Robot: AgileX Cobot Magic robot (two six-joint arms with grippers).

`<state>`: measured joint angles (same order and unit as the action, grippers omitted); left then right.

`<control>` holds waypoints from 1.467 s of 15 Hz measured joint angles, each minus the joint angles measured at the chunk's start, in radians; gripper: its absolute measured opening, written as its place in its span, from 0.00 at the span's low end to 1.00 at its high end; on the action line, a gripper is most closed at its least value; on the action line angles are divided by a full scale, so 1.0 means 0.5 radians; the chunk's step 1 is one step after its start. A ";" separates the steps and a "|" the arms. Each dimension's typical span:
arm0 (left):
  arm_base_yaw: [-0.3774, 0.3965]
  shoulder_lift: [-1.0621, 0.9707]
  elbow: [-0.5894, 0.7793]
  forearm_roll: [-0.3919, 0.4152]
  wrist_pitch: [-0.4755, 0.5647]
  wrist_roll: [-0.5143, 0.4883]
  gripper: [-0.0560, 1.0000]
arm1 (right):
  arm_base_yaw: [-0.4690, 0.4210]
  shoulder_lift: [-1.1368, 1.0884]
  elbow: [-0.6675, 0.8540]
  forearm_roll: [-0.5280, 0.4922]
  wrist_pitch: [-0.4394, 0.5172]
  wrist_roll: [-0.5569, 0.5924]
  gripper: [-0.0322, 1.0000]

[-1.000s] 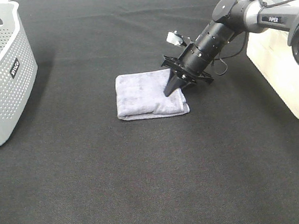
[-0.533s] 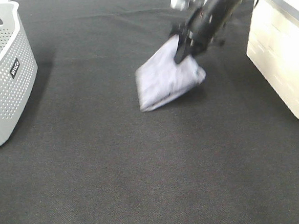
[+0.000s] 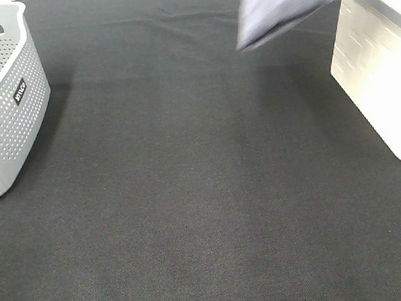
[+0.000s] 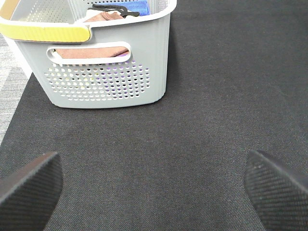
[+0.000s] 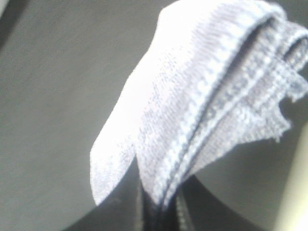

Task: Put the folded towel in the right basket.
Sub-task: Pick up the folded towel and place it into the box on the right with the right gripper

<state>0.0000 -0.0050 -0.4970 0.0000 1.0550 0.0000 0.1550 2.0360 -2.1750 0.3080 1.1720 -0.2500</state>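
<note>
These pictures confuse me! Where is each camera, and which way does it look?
Exterior high: up high, looking down on left basket, right basket, lifted towel; no arm shows.
Left wrist: on left arm, facing the left basket too; open left gripper shows.
Right wrist: on right arm, facing the same towel; right gripper pinches it.

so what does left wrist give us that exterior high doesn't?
Only left wrist: the left claw, open and empty over the mat, plus a clear look into the grey basket, which holds a rust-coloured towel and a blue cloth.
Only exterior high: the folded towel in the air at the top edge of the frame, beside the white basket on the right.
Both: the grey basket and the black mat.
</note>
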 joint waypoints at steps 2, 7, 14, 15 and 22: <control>0.000 0.000 0.000 0.000 0.000 0.000 0.98 | -0.194 -0.104 0.000 -0.022 0.042 0.022 0.11; 0.000 0.000 0.000 0.000 0.000 0.000 0.98 | -0.652 -0.202 0.000 -0.064 0.098 0.124 0.11; 0.000 0.000 0.000 0.000 0.000 0.000 0.98 | -0.810 -0.070 0.128 -0.210 0.096 0.136 0.11; 0.000 0.000 0.000 0.000 0.000 0.000 0.98 | -0.810 -0.024 0.134 -0.210 0.100 0.140 0.11; 0.000 0.000 0.000 0.000 0.000 0.000 0.98 | -0.810 0.170 0.140 -0.178 0.098 0.322 0.57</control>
<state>0.0000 -0.0050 -0.4970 0.0000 1.0550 0.0000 -0.2500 2.1210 -2.1050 0.2190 1.2210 -0.0890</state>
